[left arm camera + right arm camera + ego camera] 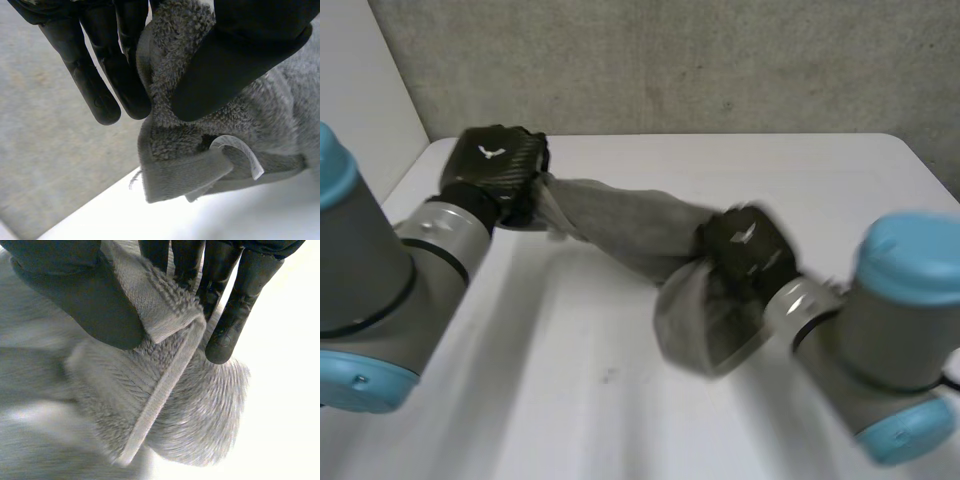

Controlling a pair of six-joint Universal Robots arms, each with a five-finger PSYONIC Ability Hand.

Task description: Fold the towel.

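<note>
Left hand (492,172), upper left in head view: thumb and fingers pinching a hemmed corner of the grey towel (620,228), just by its white label (239,150). Towel runs diagonally down to frame centre above the white counter (570,400). Right hand (748,250), centre right: thumb and fingers clamped on the folded hemmed edge at the other end, with slack cloth sagging under it.

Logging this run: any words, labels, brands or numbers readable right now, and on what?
No readable words or numbers.
Left hand: white bird-like emblem on its back, no letters.
Right hand: white mark, too blurred to read.
Towel: white tag at the left hand's thumb, no print visible.
</note>
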